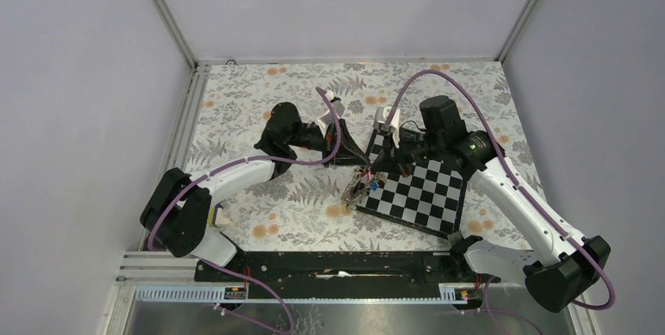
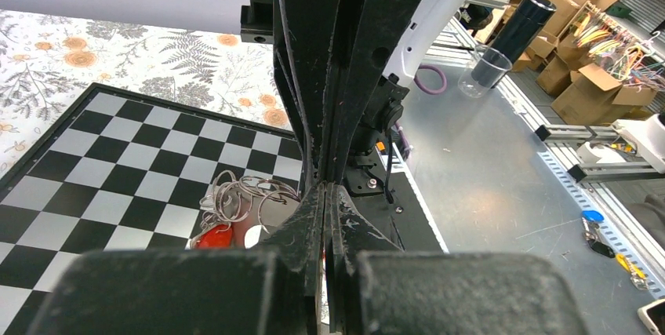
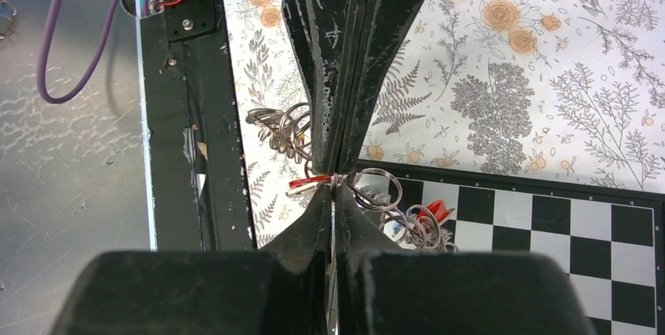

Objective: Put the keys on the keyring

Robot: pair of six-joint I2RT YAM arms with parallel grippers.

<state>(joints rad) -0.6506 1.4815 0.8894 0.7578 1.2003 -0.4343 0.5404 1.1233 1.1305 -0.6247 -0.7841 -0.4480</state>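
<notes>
The left arm [image 1: 235,172] rises from the overhead view's lower left and the right arm [image 1: 514,194] from its lower right, both bending inward to mid-frame. There the left gripper [image 1: 357,161] and right gripper [image 1: 375,169] nearly meet, each with fingers pressed together.

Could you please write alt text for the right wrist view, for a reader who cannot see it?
The closed right hand, from below, meets the closed left hand, from above, tip to tip at a red key tag among tangled metal rings. The rings hang above the edge of a chessboard on a floral tablecloth.
</notes>
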